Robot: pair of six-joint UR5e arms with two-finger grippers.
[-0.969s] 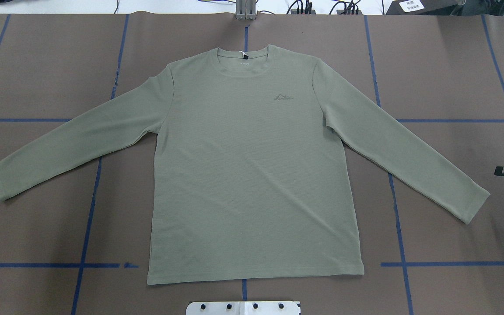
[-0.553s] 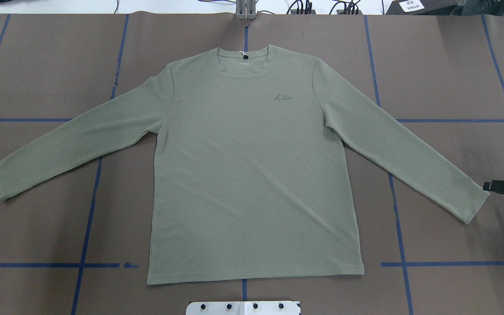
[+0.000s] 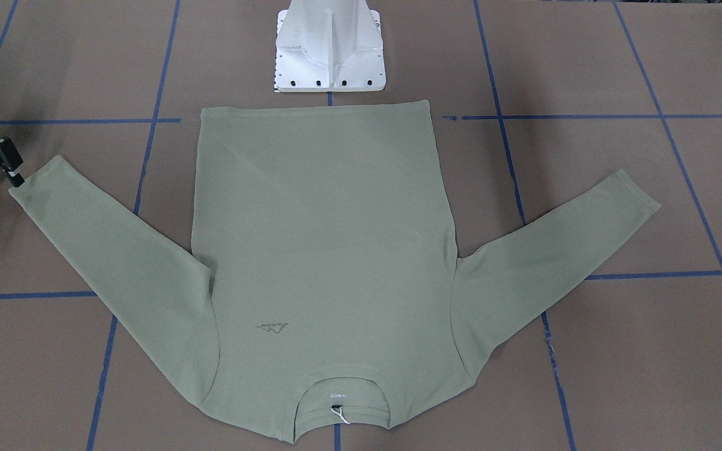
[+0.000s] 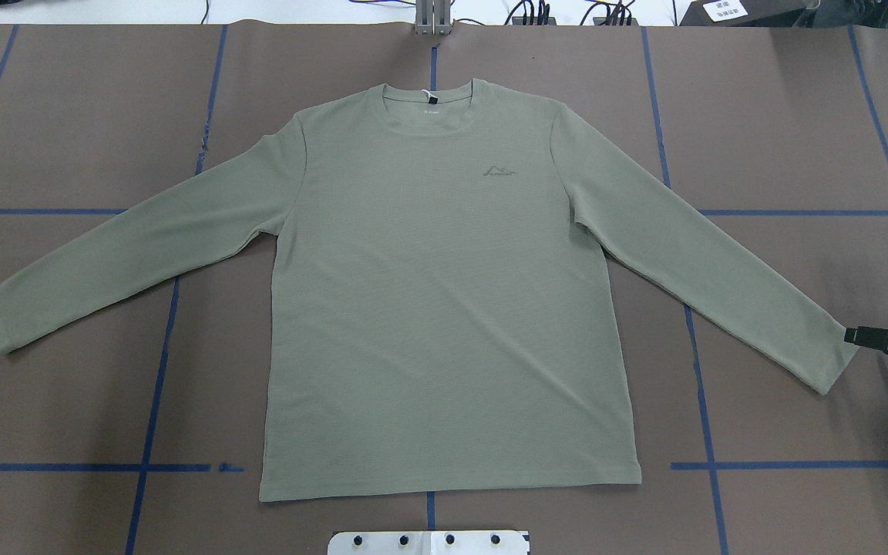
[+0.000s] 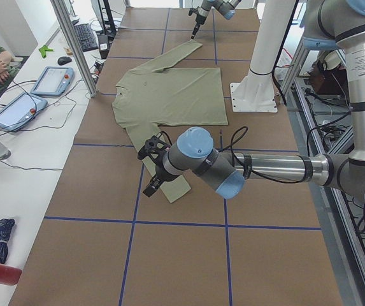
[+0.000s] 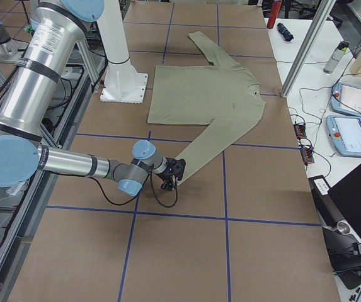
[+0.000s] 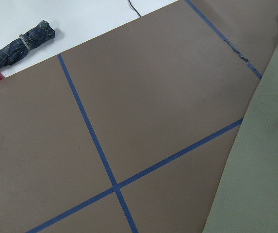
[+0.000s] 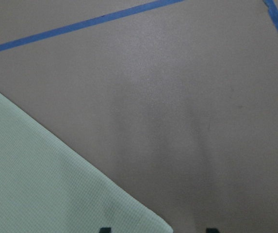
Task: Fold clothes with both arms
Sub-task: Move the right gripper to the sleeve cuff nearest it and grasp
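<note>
Right end effector open at shirt cuff: sink low, pinch both layers; left end effector, can't tell.

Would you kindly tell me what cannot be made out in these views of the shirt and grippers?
Left gripper: shows only in the exterior left view, so open or shut is unclear.
Right gripper: its body runs off the overhead view's right edge.
Chest logo on the shirt: fine detail too small.

shirt | neck print is reading "MINISO" upside down, at 6 o'clock | chest logo lettering is showing illegible
</note>
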